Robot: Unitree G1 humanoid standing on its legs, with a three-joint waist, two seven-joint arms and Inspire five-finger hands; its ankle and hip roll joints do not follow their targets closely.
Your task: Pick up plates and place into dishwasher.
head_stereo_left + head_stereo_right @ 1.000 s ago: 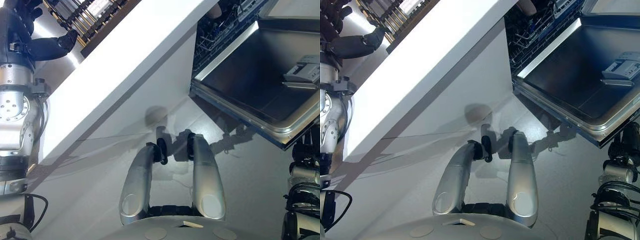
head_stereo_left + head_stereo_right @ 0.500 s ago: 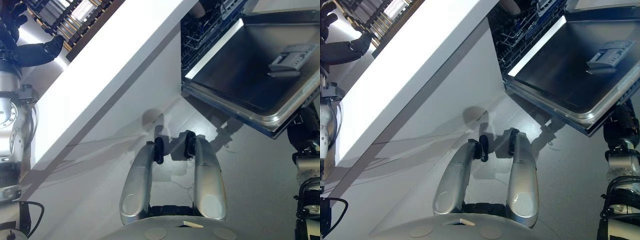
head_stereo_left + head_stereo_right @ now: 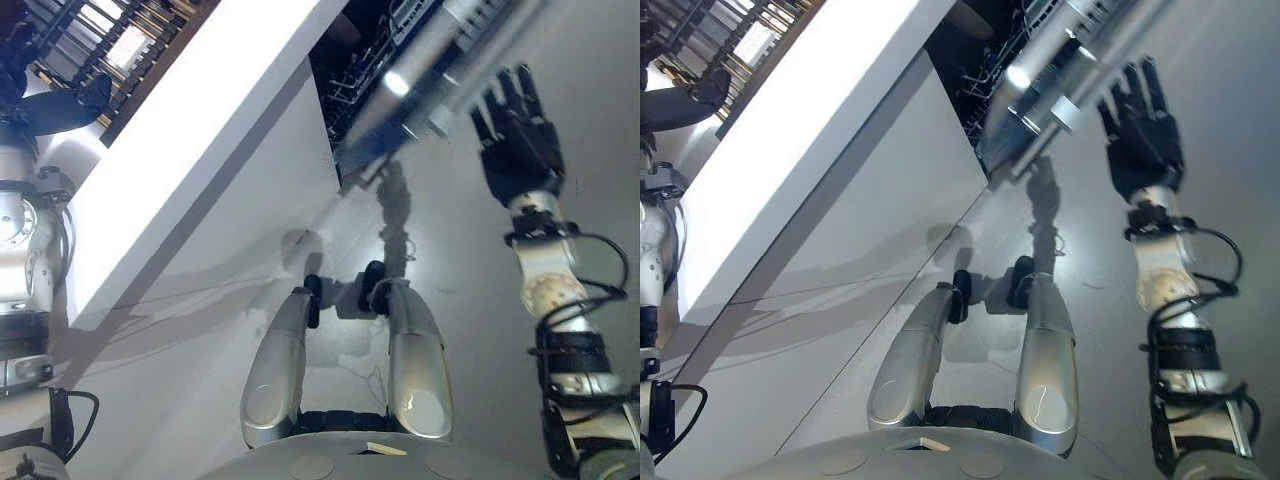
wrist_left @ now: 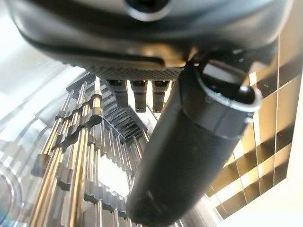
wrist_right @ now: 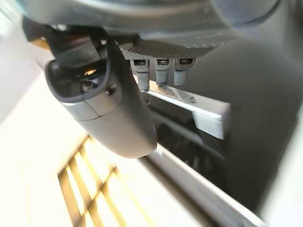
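Observation:
The dishwasher door (image 3: 432,68) hangs partly open at the upper right, seen edge-on, with the wire rack (image 3: 350,72) dark inside behind it. My right hand (image 3: 518,138) is open, fingers straight, raised just beside the door's outer edge; I cannot tell whether it touches. In the right wrist view the door's metal edge (image 5: 189,101) lies just past the fingers (image 5: 161,71). My left hand (image 3: 50,108) is open at the far left over a metal dish rack (image 4: 80,156), holding nothing. I cannot make out any plate.
A long white counter (image 3: 210,130) runs diagonally from the lower left to the dishwasher, its side panel dropping to the grey floor (image 3: 470,300). The dish rack (image 3: 120,45) stands on the counter's far side.
The view has shifted. My right hand has risen from the lower right to the door's edge. The door, earlier lying flat with its inner face up, now stands steeper. The left hand stays by the rack.

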